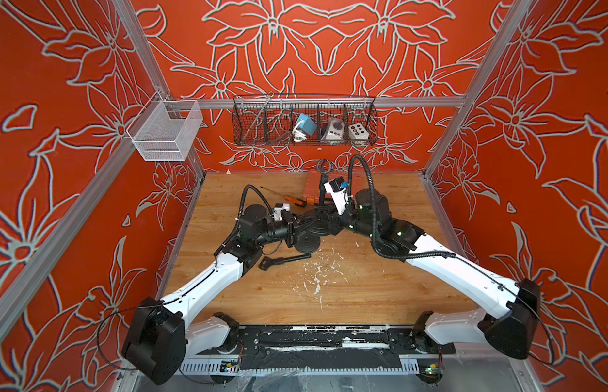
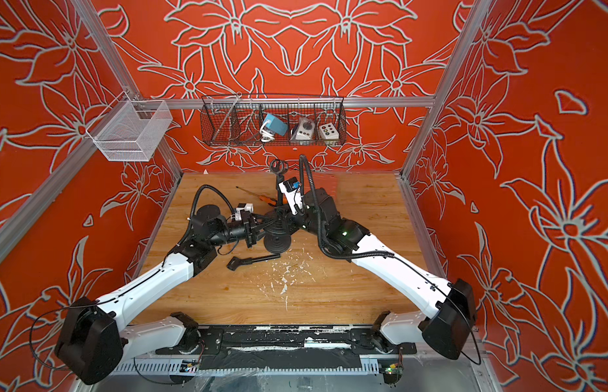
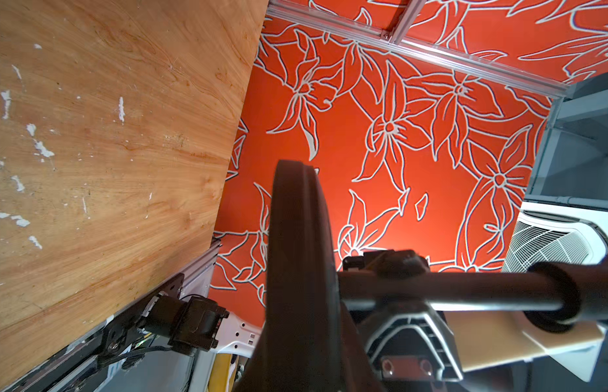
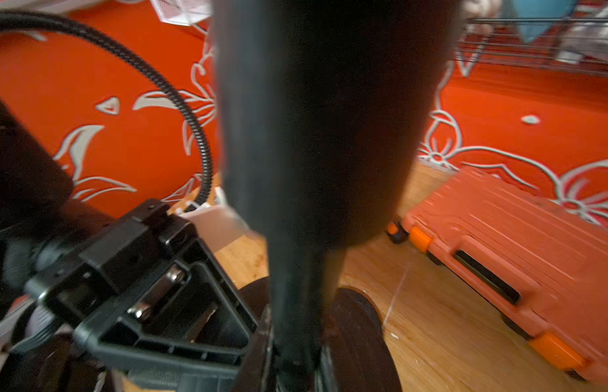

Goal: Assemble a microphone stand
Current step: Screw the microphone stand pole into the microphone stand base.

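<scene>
Held clear of the wooden counter (image 1: 329, 288) is the pole (image 1: 321, 190), upright on its round base (image 1: 318, 226), centrally. At the base's 9 o'clock the left end effector (image 1: 297, 225) is gripping the rim; the right end effector (image 1: 335, 222) is clamping the pole from 3 o'clock. Probably threading: brace base flat, twist straight.

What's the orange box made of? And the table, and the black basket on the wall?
The orange case looks like matte moulded plastic: ribbed lid, brighter latches. The table looks like wood or wood-look board: grain lines, white chipped patches. The black basket seems thin dark-coated metal wire; its grid is see-through.
</scene>
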Motion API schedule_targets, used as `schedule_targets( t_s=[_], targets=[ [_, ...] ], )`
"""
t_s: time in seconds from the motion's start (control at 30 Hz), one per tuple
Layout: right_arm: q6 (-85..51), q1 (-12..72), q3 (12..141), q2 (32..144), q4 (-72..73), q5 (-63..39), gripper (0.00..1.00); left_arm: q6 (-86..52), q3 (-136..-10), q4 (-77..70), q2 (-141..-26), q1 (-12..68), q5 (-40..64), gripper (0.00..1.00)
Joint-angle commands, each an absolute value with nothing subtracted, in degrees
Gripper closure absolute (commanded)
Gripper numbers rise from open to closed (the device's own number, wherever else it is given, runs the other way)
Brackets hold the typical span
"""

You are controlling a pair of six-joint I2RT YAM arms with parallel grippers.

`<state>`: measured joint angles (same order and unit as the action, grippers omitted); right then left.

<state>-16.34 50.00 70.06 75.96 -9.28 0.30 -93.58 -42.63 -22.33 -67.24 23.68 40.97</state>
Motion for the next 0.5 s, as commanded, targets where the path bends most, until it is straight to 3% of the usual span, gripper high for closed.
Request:
schedule_targets(
  t_s=[0.0,0.03,0.13,0.2,0.33,0.47],
  targets=[
    [-18.62,52.04,70.36,78.11,-16.86,22.51,1.0,-93.05,-45.2,-27.47,-64.01,23.82,39.46,1.0],
    [-17.94,52.03,70.07,77.77,-15.8,20.57,1.0,-92.65,-45.13,-26.86,-63.7,23.69,38.86,1.0],
    [-13.52,50.26,69.78,76.24,-13.08,4.54,0.65,-92.2,-44.66,-25.68,-62.96,23.47,37.08,1.0],
    [-9.75,48.45,69.95,75.61,-12.21,-10.15,0.49,-91.6,-44.73,-25.07,-62.67,23.3,36.83,1.0],
    [-5.65,45.29,68.2,74.49,-10.44,-31.82,0.32,-90.98,-45.26,-23.54,-62.25,23.12,37.43,1.0],
    [-7.92,40.18,62.28,71.37,-1.04,-41.89,0.3,-91.75,-45.2,-24.14,-61.92,22.88,39.37,1.0]
  ],
)
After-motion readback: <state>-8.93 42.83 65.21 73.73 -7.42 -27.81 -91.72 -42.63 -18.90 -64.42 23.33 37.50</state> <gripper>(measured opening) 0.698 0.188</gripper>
